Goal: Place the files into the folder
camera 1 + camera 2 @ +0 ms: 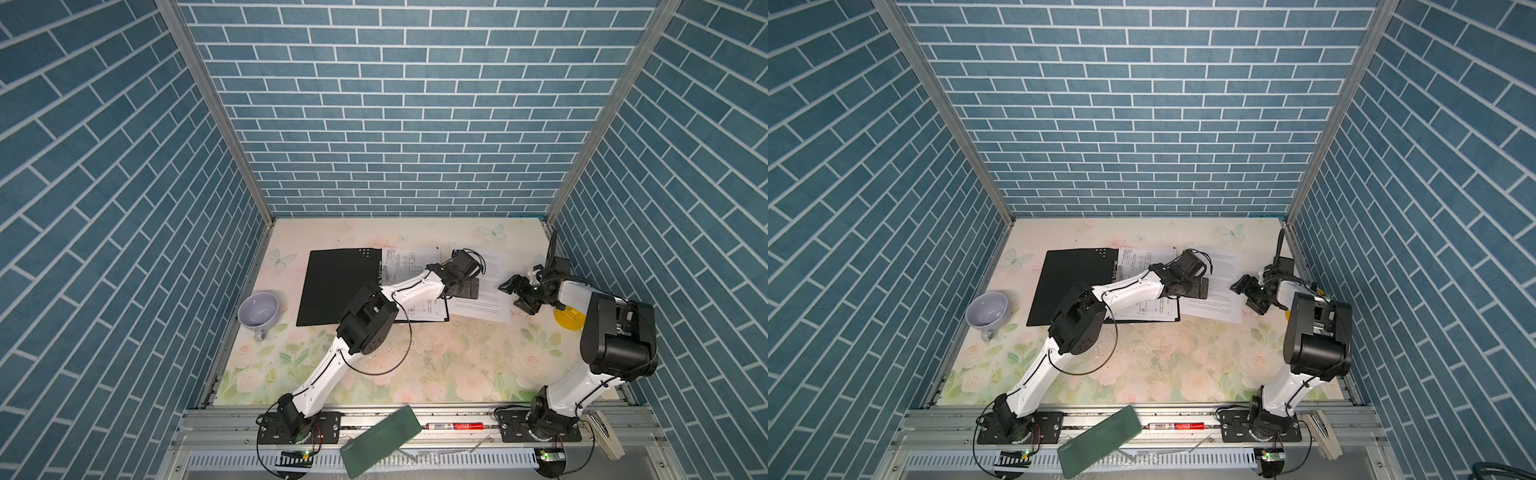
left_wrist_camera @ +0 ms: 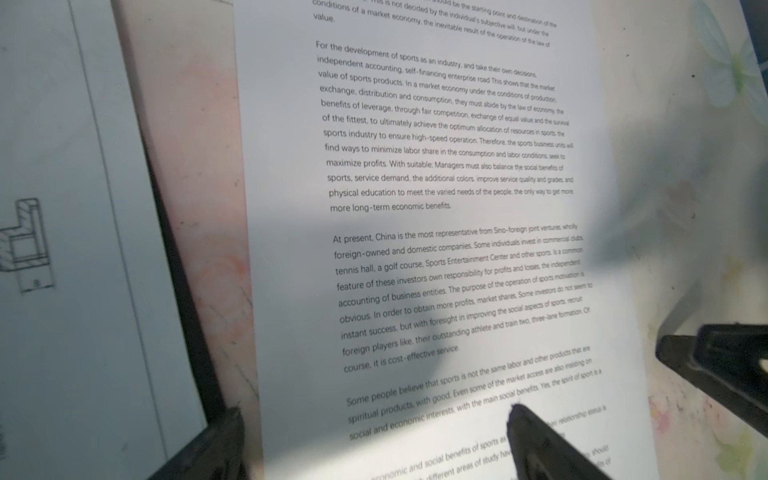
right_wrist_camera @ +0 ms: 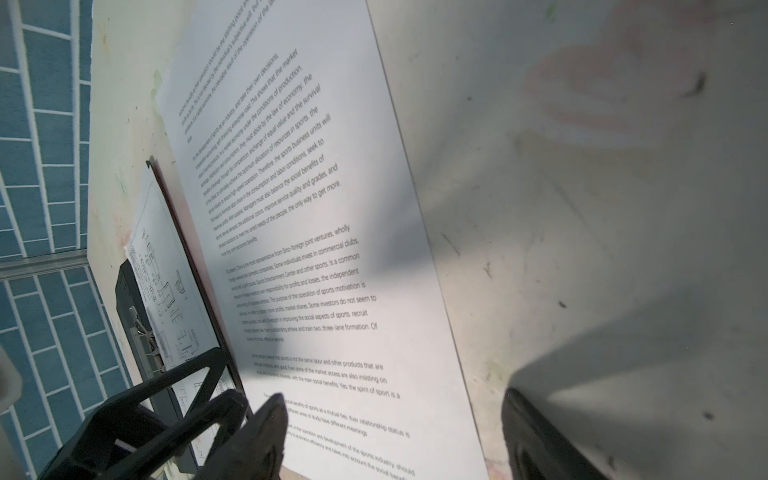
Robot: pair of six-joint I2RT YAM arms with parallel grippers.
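The folder [image 1: 336,286] [image 1: 1067,282] lies open, black inside up. A file with line drawings [image 1: 409,259] [image 2: 62,208] [image 3: 166,282] rests on its right half. A file with printed text [image 1: 492,270] [image 1: 1225,266] [image 2: 415,166] [image 3: 311,208] lies flat on the table just right of the folder. My left gripper [image 1: 467,289] [image 2: 374,436] is open low over that sheet's edge nearest the folder, one finger on each side of the edge. My right gripper [image 1: 515,296] [image 3: 395,440] is open at the sheet's opposite edge, likewise astride it. Neither holds anything.
A grey mug [image 1: 258,309] stands left of the folder. A yellow disc [image 1: 569,320] lies under the right arm. On the front rail sit a dark green slab [image 1: 380,440] and a red pen [image 1: 455,426]. Brick-patterned walls close three sides.
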